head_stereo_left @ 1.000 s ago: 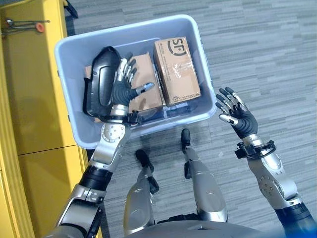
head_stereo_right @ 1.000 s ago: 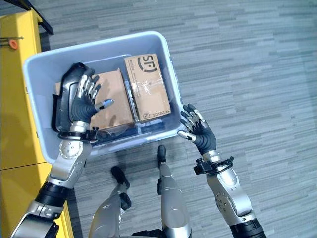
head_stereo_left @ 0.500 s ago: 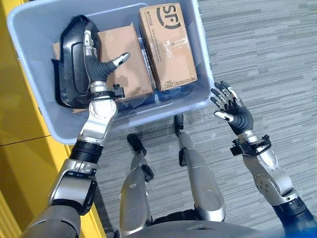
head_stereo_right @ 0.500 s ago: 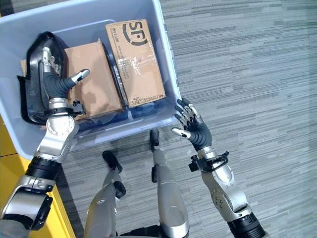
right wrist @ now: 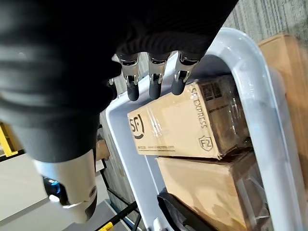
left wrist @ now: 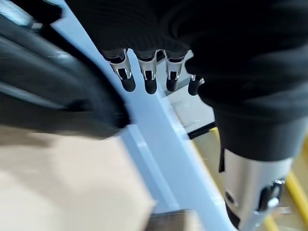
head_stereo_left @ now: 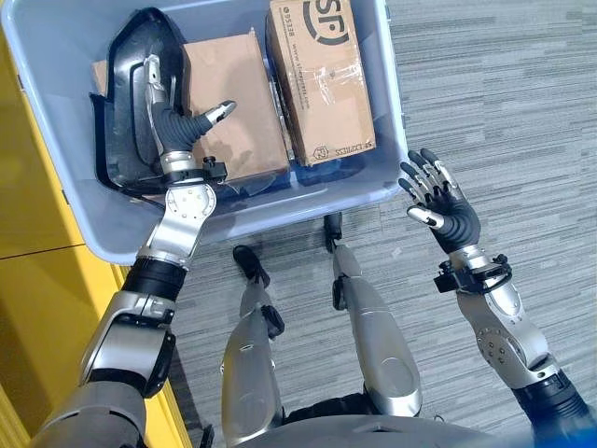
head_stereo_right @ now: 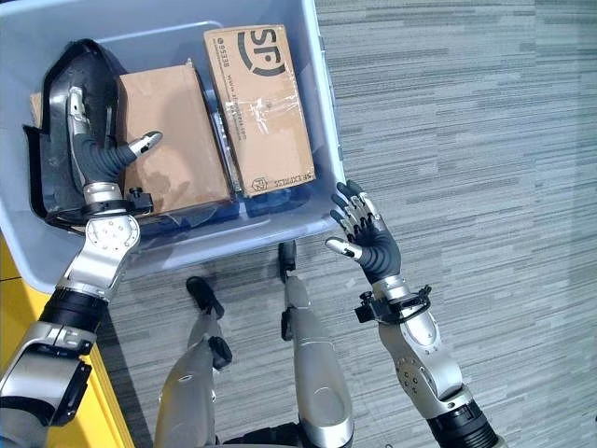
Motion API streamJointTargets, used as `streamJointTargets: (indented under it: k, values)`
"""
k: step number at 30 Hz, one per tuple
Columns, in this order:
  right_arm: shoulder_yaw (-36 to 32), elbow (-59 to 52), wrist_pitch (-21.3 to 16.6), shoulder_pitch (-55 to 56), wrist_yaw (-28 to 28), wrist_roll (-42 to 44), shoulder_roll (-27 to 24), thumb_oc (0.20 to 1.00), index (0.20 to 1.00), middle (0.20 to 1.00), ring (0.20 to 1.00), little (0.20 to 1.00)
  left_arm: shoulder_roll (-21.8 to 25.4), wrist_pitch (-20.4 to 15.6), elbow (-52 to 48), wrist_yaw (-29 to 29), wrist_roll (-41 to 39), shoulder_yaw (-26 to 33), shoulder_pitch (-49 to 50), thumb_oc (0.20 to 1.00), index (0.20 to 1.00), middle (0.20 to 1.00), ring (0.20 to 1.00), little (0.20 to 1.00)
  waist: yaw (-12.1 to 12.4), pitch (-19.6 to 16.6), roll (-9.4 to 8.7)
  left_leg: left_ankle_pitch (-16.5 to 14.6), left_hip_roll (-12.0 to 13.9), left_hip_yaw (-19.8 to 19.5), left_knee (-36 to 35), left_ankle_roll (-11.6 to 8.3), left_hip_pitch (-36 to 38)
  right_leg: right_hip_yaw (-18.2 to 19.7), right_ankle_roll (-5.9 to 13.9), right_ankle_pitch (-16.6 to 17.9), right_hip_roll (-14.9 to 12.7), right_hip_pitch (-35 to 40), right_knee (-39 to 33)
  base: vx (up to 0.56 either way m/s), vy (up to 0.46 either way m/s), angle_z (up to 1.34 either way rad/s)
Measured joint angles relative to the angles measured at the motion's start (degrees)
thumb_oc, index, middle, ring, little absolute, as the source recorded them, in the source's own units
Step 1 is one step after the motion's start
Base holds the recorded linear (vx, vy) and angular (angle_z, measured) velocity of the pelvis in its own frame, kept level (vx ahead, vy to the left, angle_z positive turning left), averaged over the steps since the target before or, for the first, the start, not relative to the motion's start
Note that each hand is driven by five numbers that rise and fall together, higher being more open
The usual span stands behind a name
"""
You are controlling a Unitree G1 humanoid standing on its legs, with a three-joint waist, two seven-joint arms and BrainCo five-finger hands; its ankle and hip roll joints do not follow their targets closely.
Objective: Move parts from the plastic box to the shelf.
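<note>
Left hand [head_stereo_left: 175,131] is down in the box [head_stereo_left: 392,103], fingers [head_stereo_left: 155,77] lying fairly straight along the inner face of the black part [head_stereo_left: 126,89], thumb stuck out sideways over the plain carton [head_stereo_left: 229,112] just beside it. Nothing is curled round the part — more a flat press than a grip. The left wrist view agrees: fingertips in a loose, nearly straight row, dark part to the left of them.

Judged step: reaching for the first part, grasp not yet made. All parts sit in the box — black part against the wall beyond the fingers, plain carton by the thumb, printed carton [head_stereo_left: 325,79] past that. The yellow shelf [head_stereo_left: 28,215] stands just outside the box wall.

Next move would call for the fingers to wrap the part's edge, thumb coming in to oppose, then a lift clear of the rim.

Right hand [head_stereo_left: 446,213] hangs just outside the box's near corner, fingers spread and relaxed, holding nothing — forearm angled up from below.
</note>
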Motion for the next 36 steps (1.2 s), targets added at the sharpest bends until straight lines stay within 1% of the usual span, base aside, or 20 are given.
streamJointTargets:
  k: [2, 4, 5, 8, 9, 11, 12, 14, 15, 16, 19, 23, 24, 27, 28, 30, 32, 36]
  values:
    - [0.13, 0.00, -0.04, -0.03, -0.07, 0.00, 0.00, 1.000, 1.000, 1.000, 1.000, 1.000, -0.03, -0.03, 2.10, -0.01, 0.12, -0.77, -0.94, 1.000, 1.000, 1.000, 1.000, 1.000, -0.12, 0.06, -0.77, 0.00, 0.02, 0.02, 0.20, 0.00, -0.82, 0.00, -0.11, 0.09, 0.00, -0.70, -0.01, 0.00, 0.000, 0.00]
    - [0.59, -0.01, -0.06, -0.27, -0.08, 0.00, 0.00, 1.000, 1.000, 1.000, 1.000, 1.000, -0.03, 0.82, 5.67, -0.08, -0.15, -1.34, -2.05, 1.000, 1.000, 1.000, 1.000, 1.000, -0.28, 0.15, -1.32, 0.00, 0.03, 0.01, 0.29, 0.00, -0.85, 0.00, -0.14, 0.12, -0.03, -0.70, -0.01, 0.00, 0.000, 0.00]
    - [0.65, -0.01, -0.09, -0.26, -0.08, 0.00, 0.00, 1.000, 1.000, 1.000, 1.000, 1.000, -0.01, 0.81, 6.64, -0.14, -0.43, -1.74, -2.24, 1.000, 1.000, 1.000, 1.000, 1.000, -0.25, 0.15, -1.37, 0.00, 0.02, -0.03, 0.29, 0.00, -0.88, -0.01, -0.15, 0.12, -0.06, -0.69, 0.00, 0.00, 0.000, 0.00]
    - [1.55, 0.02, -0.22, -0.32, -0.05, 0.00, 0.00, 1.000, 1.000, 1.000, 1.000, 1.000, 0.61, 1.04, 14.75, -1.17, -0.37, -4.96, -4.37, 1.000, 1.000, 1.000, 1.000, 1.000, -0.31, 0.15, -1.42, 0.00, 0.02, -0.11, 0.46, 0.00, -0.93, -0.01, -0.22, 0.19, -0.09, -0.66, 0.00, -0.01, 0.043, 0.01]
    - [2.16, 0.03, -0.23, -0.30, -0.04, -0.03, -0.01, 1.000, 1.000, 1.000, 1.000, 1.000, 0.16, 0.96, 17.31, -1.47, -0.47, -5.99, -6.35, 1.000, 1.000, 1.000, 1.000, 1.000, -0.25, 0.14, -1.44, 0.00, 0.00, -0.09, 0.68, 0.00, -0.95, 0.00, -0.32, 0.37, -0.13, -0.66, 0.03, 0.00, 0.000, 0.00]
    - [2.30, -0.05, -0.23, -0.25, 0.08, -0.04, 0.00, 1.000, 1.000, 1.000, 1.000, 1.000, -0.71, 1.08, 22.26, -2.17, -1.24, -6.36, -10.44, 1.000, 1.000, 1.000, 1.000, 1.000, -0.20, 0.12, -1.47, 0.05, -0.01, -0.08, 0.80, 0.06, -0.96, 0.02, -0.28, 0.63, -0.20, -0.62, 0.03, 0.00, 0.000, 0.00]
    - [2.30, -0.04, -0.23, -0.25, 0.08, -0.04, 0.00, 1.000, 1.000, 1.000, 1.000, 1.000, -0.52, 1.67, 22.59, -2.93, -1.82, -6.34, -11.67, 1.000, 1.000, 1.000, 1.000, 1.000, -0.32, 0.10, -1.50, 0.17, -0.02, -0.07, 0.81, 0.07, -0.96, 0.03, -0.24, 0.73, -0.21, -0.61, 0.03, 0.00, 0.000, 0.00]
    - [2.21, -0.06, -0.18, 0.15, 0.07, -0.02, -0.01, 1.000, 1.000, 1.000, 1.000, 1.000, -2.23, 2.19, 27.37, -4.43, -5.45, -5.96, -15.24, 1.000, 1.000, 1.000, 1.000, 1.000, -0.77, 0.05, -1.56, 0.42, -0.03, -0.09, 0.81, -0.02, -0.96, 0.08, -0.10, 0.92, -0.20, -0.62, 0.00, 0.00, 0.000, 0.00]
    - [2.23, -0.07, -0.11, 0.21, 0.07, -0.02, 0.00, 1.000, 1.000, 1.000, 1.000, 1.000, -2.91, 2.19, 28.17, -4.67, -6.83, -5.66, -16.26, 1.000, 1.000, 1.000, 1.000, 1.000, -0.83, 0.03, -1.56, 0.49, -0.03, -0.10, 0.81, -0.06, -0.94, 0.09, -0.05, 0.98, -0.20, -0.62, 0.00, 0.00, 0.000, 0.00]
    - [2.20, -0.15, 0.28, 0.23, 0.07, -0.01, 0.01, 1.000, 1.000, 1.000, 1.000, 1.000, -3.86, 2.16, 28.37, -5.68, -10.75, -5.65, -17.45, 1.000, 1.000, 1.000, 1.000, 1.000, -0.80, -0.09, -1.53, 0.64, -0.03, -0.11, 0.80, -0.03, -0.93, 0.09, -0.04, 1.08, -0.20, -0.59, 0.00, 0.00, 0.000, 0.00]
    - [2.20, -0.14, 0.68, 0.21, 0.03, -0.02, 0.01, 1.000, 1.000, 1.000, 1.000, 1.000, -4.76, 2.15, 25.34, -7.52, -14.34, -5.73, -16.89, 1.000, 1.000, 1.000, 1.000, 1.000, -0.70, -0.15, -1.53, 0.75, -0.05, -0.11, 0.78, 0.01, -0.89, 0.10, -0.03, 1.20, -0.21, -0.54, 0.00, 0.00, 0.000, 0.00]
    - [2.13, -0.17, 0.78, 0.11, -0.01, -0.03, 0.05, 1.000, 1.000, 1.000, 1.000, 1.000, -6.11, 1.88, 19.98, -9.74, -15.28, -6.26, -13.89, 1.000, 1.000, 1.000, 1.000, 1.000, -0.55, -0.19, -1.54, 0.81, -0.15, -0.12, 0.80, 0.07, -0.73, 0.09, -0.07, 1.28, -0.32, -0.36, 0.00, 0.00, 0.000, 0.00]
    - [2.12, -0.16, 0.94, 0.06, -0.06, -0.07, 0.11, 1.000, 1.000, 1.000, 1.000, 1.000, -7.66, 2.17, 13.86, -11.57, -16.93, -7.21, -11.09, 1.000, 1.000, 1.000, 1.000, 1.000, -0.49, -0.20, -1.53, 0.83, -0.28, -0.17, 0.78, 0.10, -0.67, 0.09, -0.09, 1.29, -0.46, -0.27, 0.01, 0.00, 0.000, 0.00]
    - [1.93, 0.01, 1.50, -0.40, -0.26, -0.10, 0.27, 1.000, 1.000, 1.000, 1.000, 1.000, -10.19, 2.23, 9.08, -13.61, -17.48, -10.67, -7.09, 1.000, 1.000, 1.000, 1.000, 1.000, 0.11, -0.20, -1.52, 0.86, -0.34, -0.18, 0.79, 0.14, -0.44, 0.09, -0.11, 1.32, -0.54, -0.10, 0.04, 0.00, 0.000, 0.00]
    - [1.81, 0.53, 1.79, -1.77, -0.56, -0.12, 0.93, 1.000, 1.000, 1.000, 1.000, 1.000, -12.17, 2.33, 5.15, -14.76, -19.56, -11.95, -3.21, 1.000, 1.000, 1.000, 1.000, 1.000, 0.16, -0.20, -1.50, 0.86, -0.39, -0.08, 0.64, 0.15, 0.40, 0.18, -0.11, 1.32, -0.54, 0.57, 0.02, 0.00, 0.015, -0.04]
    - [1.77, 0.59, 1.90, -2.71, -0.90, -0.12, 1.15, 1.000, 1.000, 1.000, 1.000, 1.000, -14.31, 2.21, 3.02, -15.63, -19.98, -12.55, -0.36, 1.000, 1.000, 1.000, 1.000, 1.000, 0.89, -0.21, -1.47, 0.87, -0.42, 0.00, 0.57, 0.15, 1.23, 0.25, -0.11, 1.31, -0.55, 1.37, 0.02, 0.00, 0.003, -0.02]
    - [1.68, 0.67, 1.97, -3.52, -1.24, -0.15, 1.24, 1.000, 1.000, 1.000, 1.000, 1.000, -14.61, 2.19, -0.02, -16.14, -21.79, -12.53, 2.11, 1.000, 1.000, 1.000, 1.000, 1.000, 0.93, -0.27, -1.34, 0.91, -0.42, -0.03, 0.64, 0.22, 1.60, 0.30, -0.12, 1.31, -0.57, 1.75, 0.02, 0.00, 0.000, 0.00]
    - [1.51, 0.80, 2.35, -3.83, -1.88, -0.16, 1.24, 1.000, 1.000, 1.000, 1.000, 1.000, -14.06, 2.22, -2.72, -16.81, -24.39, -12.13, 4.11, 1.000, 1.000, 1.000, 1.000, 1.000, 1.37, -0.59, -0.65, 1.17, -0.50, -0.01, 0.61, 0.40, 1.72, 0.35, -0.20, 1.52, -0.63, 1.83, 0.02, 0.00, 0.000, 0.00]
